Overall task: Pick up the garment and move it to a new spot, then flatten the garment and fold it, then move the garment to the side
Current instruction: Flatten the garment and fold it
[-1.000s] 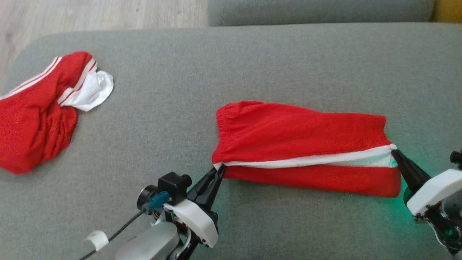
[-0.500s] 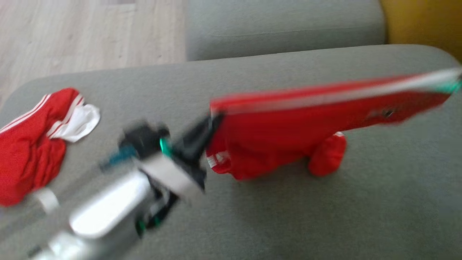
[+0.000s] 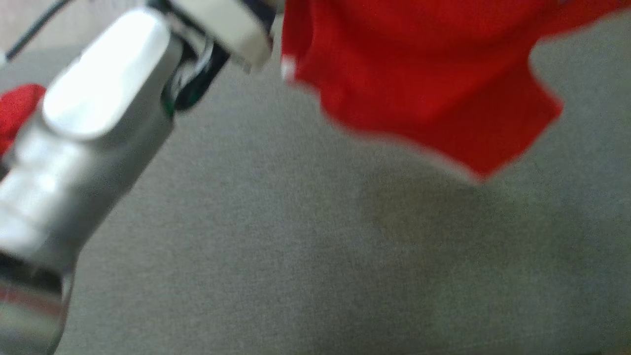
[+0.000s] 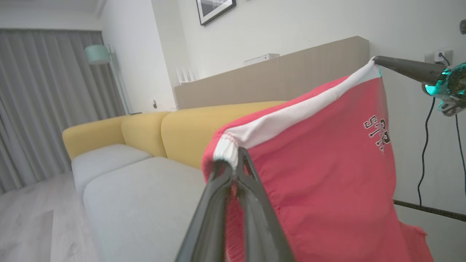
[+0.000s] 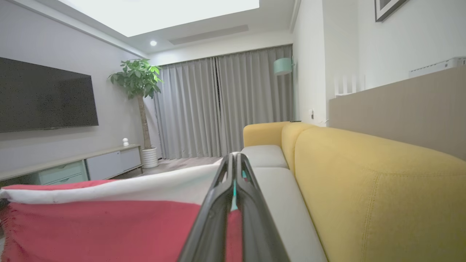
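The garment (image 3: 424, 84), red shorts with a white side stripe, hangs in the air above the grey cushion (image 3: 296, 256), and its shadow falls on the fabric below. In the left wrist view my left gripper (image 4: 233, 160) is shut on the gathered waistband corner of the garment (image 4: 327, 174). The right gripper (image 4: 376, 60) pinches the far white corner, so the stripe is stretched taut between the two. Seen from the right wrist, my right gripper (image 5: 235, 162) is shut on the white stripe of the garment (image 5: 109, 225). My pale left forearm (image 3: 93, 98) crosses the head view's left side.
A second red garment (image 3: 15, 108) lies at the cushion's left edge. A yellow sofa back (image 5: 364, 182) runs along the grey seat cushions (image 4: 138, 193). Beyond it are a wall, curtains, a potted plant (image 5: 138, 83) and a TV unit.
Both grippers have raised the garment off the cushion, from lying folded to hanging stretched in the air. The head camera has also shifted, and the picture is blurred.
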`<state>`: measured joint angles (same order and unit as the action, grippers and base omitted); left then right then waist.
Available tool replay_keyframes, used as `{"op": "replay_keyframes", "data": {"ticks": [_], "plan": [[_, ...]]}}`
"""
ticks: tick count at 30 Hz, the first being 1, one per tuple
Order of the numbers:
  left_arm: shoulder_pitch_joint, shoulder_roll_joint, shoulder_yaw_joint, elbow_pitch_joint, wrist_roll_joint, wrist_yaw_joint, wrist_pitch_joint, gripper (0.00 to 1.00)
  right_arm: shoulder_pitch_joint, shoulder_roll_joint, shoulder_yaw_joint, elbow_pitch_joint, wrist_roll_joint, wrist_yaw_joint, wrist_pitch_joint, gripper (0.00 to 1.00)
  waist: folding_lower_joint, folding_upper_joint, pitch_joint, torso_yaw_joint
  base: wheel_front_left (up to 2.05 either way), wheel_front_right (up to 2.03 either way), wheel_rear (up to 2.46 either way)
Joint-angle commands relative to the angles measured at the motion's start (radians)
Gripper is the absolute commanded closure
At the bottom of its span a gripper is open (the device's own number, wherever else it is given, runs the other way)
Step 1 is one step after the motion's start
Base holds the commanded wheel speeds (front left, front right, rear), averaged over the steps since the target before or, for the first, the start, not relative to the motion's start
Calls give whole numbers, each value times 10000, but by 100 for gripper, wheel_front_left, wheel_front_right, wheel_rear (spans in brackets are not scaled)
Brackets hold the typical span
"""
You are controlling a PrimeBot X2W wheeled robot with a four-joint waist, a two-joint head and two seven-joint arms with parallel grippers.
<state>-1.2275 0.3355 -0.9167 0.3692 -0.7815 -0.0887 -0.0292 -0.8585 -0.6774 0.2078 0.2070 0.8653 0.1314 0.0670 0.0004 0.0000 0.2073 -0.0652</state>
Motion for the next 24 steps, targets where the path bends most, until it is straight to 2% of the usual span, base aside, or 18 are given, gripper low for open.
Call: {"op": "replay_keyframes", "data": {"ticks": [1, 6, 10, 16, 24], "plan": [[-831, 130, 422, 15, 180, -22, -228, 100, -288, -155, 23, -66, -99, -7, -142, 100, -4, 0, 755, -136, 0, 0, 0], [-2023, -654, 483, 1936, 932, -120, -1784, 100, -1688, -14, 400, 981, -307, -7, -1010, 100, -4, 0, 1054, -182, 0, 0, 0], [-1782, -831, 231, 2746, 1143, -267, -2168, 100, -1544, -63, 857, 1296, -70, -7, -1338, 100, -4, 0, 954, -240, 0, 0, 0], [323, -866, -1158, 2891, 1065, -406, -2271, 100, 658, -202, 1524, 1491, 582, -7, -1240, 100, -4, 0, 756, -236, 0, 0, 0], [4091, -1282, -3117, 2563, 1029, -417, -2318, 100, 4234, -274, 1559, 1602, 1299, -7, -1666, 100, -4, 0, 107, -274, 0, 0, 0]]}}
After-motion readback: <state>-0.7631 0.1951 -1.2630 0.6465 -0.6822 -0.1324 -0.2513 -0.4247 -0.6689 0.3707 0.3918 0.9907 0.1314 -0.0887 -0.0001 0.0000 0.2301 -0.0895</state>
